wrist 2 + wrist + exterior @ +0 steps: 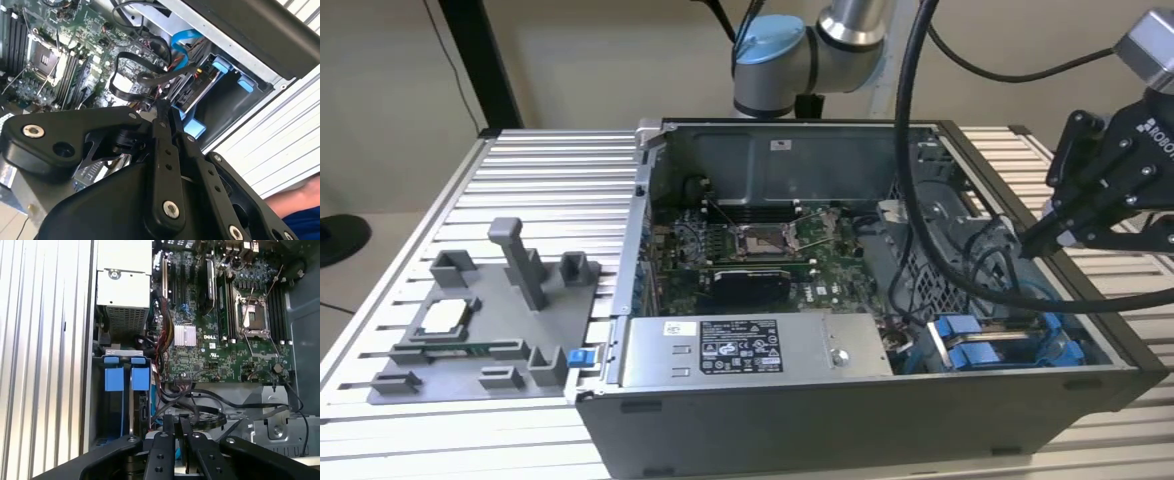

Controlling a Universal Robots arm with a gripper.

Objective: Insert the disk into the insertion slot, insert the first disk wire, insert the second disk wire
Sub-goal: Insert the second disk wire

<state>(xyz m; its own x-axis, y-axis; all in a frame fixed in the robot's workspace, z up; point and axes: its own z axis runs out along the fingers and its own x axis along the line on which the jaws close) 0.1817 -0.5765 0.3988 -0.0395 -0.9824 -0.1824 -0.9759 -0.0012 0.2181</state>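
**Operator:** Where do things stand?

**Spotter:** Start at the disk. In the first wrist view you have a dark slab standing edge-on between the blue rails of the insertion slot, in the corner of the case. I judge that slab to be the disk, seated. Its label is hidden, so take that as a reading and not a certainty.

**Operator:** And my pincer?

**Spotter:** Your pincer hangs just beside the slot, over the bundle of black wires. Its fingers are drawn together. I cannot tell whether a wire end is nipped between them.

**Operator:** So this is wire work?

**Spotter:** That is my guess from where you hover. To do it well, hold the plug square to the disk's end and keep your approach in line with the rails. Go slowly, because a tilted plug will jam against the socket. The black loops lie close under your fingers and could snag, so keep clear of them. The blue cable curves past the slot's mouth, so don't drag it along.

**Operator:** Anything further out?

**Spotter:** The motherboard lies just beyond the wires, so keep your knuckles off it. The power supply box sits along the case's near wall, beside the slot. Outside the case, the grey fixture tray rests on the slatted tabletop, well apart from you. A person's arm shows at the tabletop's edge in the second wrist view, so mind your swing.
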